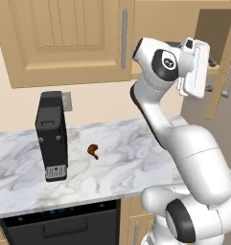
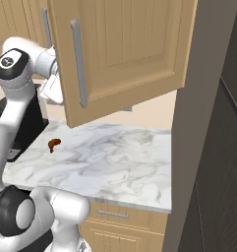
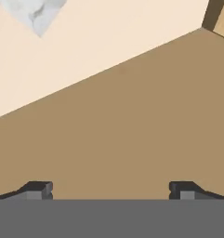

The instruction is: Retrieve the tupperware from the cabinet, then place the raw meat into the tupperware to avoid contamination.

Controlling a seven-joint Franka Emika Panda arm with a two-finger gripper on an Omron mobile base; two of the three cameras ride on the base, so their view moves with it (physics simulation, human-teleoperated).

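Inspecting progress, we find the cabinet (image 2: 125, 49) door open and the gripper (image 3: 111, 190) raised beside it, jaws wide apart and empty. The raw meat (image 1: 93, 151) lies on the marble counter (image 1: 126, 158); retrieval and placing both remain, in our judgement.

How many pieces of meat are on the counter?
1. The raw meat lies on the marble counter, right of the black appliance. More could hide behind that appliance.
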